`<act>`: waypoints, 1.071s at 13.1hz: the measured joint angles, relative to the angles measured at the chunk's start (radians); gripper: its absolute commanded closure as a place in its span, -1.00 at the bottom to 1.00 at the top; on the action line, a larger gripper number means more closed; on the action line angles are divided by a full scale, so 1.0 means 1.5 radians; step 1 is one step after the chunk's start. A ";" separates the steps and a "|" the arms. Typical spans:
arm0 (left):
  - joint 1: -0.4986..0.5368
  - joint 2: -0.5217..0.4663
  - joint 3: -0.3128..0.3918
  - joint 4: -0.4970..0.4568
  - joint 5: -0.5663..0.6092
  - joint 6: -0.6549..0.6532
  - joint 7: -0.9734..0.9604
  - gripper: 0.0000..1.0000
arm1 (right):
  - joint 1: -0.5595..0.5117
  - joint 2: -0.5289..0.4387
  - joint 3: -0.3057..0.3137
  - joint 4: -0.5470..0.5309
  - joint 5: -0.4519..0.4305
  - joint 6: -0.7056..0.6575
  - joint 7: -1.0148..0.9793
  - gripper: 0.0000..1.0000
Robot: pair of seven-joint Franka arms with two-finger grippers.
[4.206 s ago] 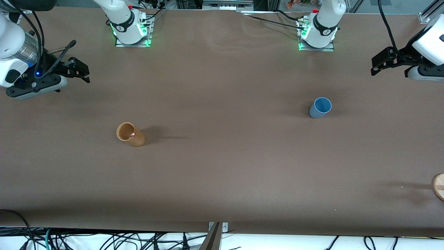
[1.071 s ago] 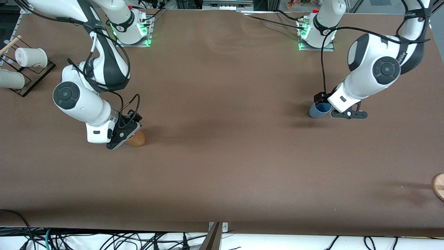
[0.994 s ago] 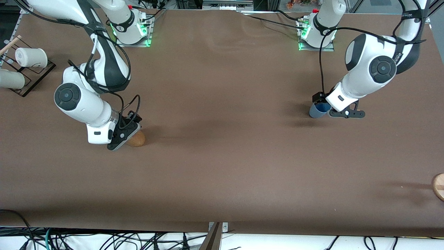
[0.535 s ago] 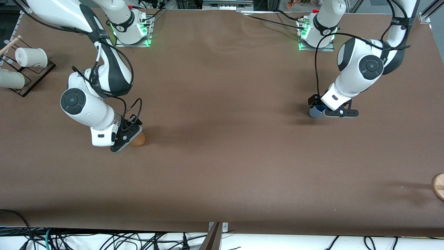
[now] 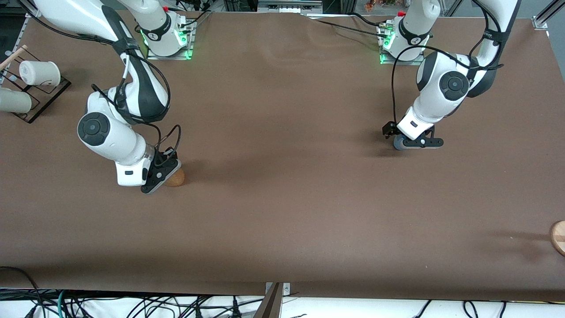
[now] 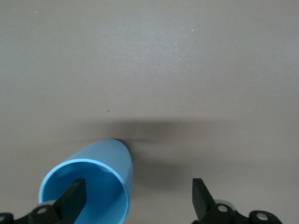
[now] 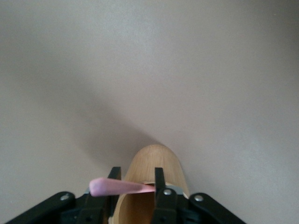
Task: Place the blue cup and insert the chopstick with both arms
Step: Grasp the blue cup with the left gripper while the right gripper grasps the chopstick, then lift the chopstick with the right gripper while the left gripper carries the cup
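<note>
Standing toward the left arm's end of the table, the blue cup (image 6: 91, 184) has one finger (image 6: 72, 201) of the spread left gripper (image 6: 138, 200) inside its rim. The right gripper (image 7: 135, 186) is closing on the chopstick (image 7: 119, 187) over the wooden cup (image 7: 154, 184).

Bare table (image 5: 282, 176) lies between tan cup (image 5: 176, 178) and blue cup (image 5: 399, 144).
</note>
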State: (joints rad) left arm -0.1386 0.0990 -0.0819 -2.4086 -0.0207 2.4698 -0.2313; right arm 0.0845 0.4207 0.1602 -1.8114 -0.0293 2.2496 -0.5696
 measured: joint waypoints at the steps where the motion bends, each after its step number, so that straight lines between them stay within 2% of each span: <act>1: -0.001 0.002 0.000 -0.011 0.000 0.017 0.000 -1.00 | 0.000 0.000 0.000 -0.002 0.000 0.000 0.000 0.72; 2: -0.002 0.002 0.000 -0.024 0.000 0.034 0.000 -1.00 | 0.000 0.000 0.000 -0.003 0.000 0.000 0.000 0.90; 3: -0.004 0.002 0.000 -0.036 0.000 0.049 0.000 -1.00 | 0.000 0.000 0.000 -0.004 0.000 0.000 0.000 0.99; 5: -0.004 0.004 0.000 -0.054 0.000 0.074 0.000 -0.97 | 0.000 0.000 0.000 -0.003 -0.002 0.002 -0.001 1.00; 6: -0.004 0.006 0.000 -0.060 0.000 0.085 0.000 -0.22 | 0.000 -0.001 0.000 -0.003 -0.002 0.002 -0.002 1.00; 7: -0.004 0.010 0.000 -0.064 0.000 0.095 0.000 0.69 | 0.000 -0.002 0.000 -0.002 -0.002 0.003 -0.005 1.00; 8: -0.004 0.014 0.000 -0.066 0.000 0.099 -0.001 1.00 | 0.000 -0.007 0.000 0.001 -0.002 0.003 -0.009 1.00; 10: -0.004 0.021 0.000 -0.066 0.000 0.103 -0.007 1.00 | 0.000 -0.029 0.002 0.013 -0.002 -0.012 -0.011 1.00; 12: -0.004 0.021 0.000 -0.066 0.000 0.102 -0.012 1.00 | 0.000 -0.060 0.011 0.044 0.002 -0.075 -0.011 1.00; 14: -0.003 0.021 0.001 -0.066 0.000 0.101 -0.012 1.00 | 0.001 -0.085 0.024 0.088 0.035 -0.152 -0.011 1.00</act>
State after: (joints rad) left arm -0.1433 0.1298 -0.0799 -2.5073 -0.0207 2.6210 -0.2493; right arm 0.0855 0.2934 0.1961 -1.6794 0.0240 2.0220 -0.5866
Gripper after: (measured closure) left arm 0.758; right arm 0.916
